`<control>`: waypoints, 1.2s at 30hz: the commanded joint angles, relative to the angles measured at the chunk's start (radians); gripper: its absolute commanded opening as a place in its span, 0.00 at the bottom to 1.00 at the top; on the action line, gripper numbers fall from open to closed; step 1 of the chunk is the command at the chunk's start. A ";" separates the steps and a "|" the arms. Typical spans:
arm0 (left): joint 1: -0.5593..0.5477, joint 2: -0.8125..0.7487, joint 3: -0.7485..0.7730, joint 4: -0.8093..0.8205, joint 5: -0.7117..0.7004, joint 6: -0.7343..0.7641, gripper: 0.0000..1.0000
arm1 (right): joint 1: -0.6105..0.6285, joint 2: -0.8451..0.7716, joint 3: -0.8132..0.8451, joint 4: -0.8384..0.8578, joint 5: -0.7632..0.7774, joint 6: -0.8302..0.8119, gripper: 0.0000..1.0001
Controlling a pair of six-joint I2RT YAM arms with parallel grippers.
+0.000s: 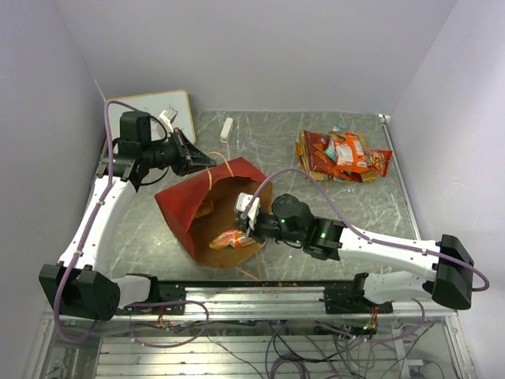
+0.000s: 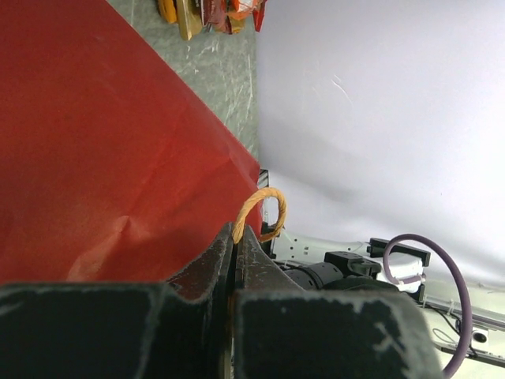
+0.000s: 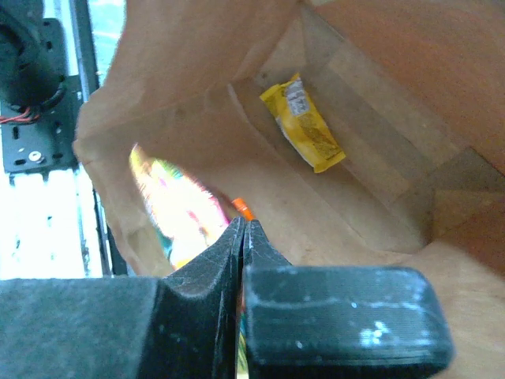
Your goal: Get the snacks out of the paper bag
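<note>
The red paper bag (image 1: 197,207) lies on its side mid-table, its brown mouth facing the near edge. My left gripper (image 1: 197,160) is shut on its tan cord handle (image 2: 264,209), with the red bag wall (image 2: 102,134) beside it. My right gripper (image 1: 246,223) reaches into the bag's mouth and is shut on an orange snack packet (image 1: 233,239), which looks bright and washed out in the right wrist view (image 3: 177,209). A yellow packet (image 3: 304,126) lies deeper inside on the kraft wall (image 3: 379,71). A pile of orange and red snack packets (image 1: 343,155) lies on the table at the far right.
A white whiteboard (image 1: 170,110) lies at the far left behind the left arm. A small white object (image 1: 227,129) lies near the back wall. Walls close in on three sides. The metal base rail (image 1: 260,288) runs along the near edge.
</note>
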 commanded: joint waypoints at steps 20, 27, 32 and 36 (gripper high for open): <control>0.001 -0.037 -0.015 0.030 0.037 -0.015 0.07 | 0.070 0.108 -0.104 -0.053 -0.063 -0.245 0.36; 0.001 -0.027 -0.003 -0.013 0.028 0.014 0.07 | 0.075 0.182 -0.107 -0.137 -0.058 -0.446 0.48; 0.001 -0.029 0.000 -0.041 0.017 0.027 0.07 | 0.075 0.263 -0.096 -0.106 -0.028 -0.504 0.50; 0.001 -0.032 0.004 -0.046 0.011 0.023 0.07 | 0.075 0.305 -0.094 -0.062 -0.011 -0.516 0.50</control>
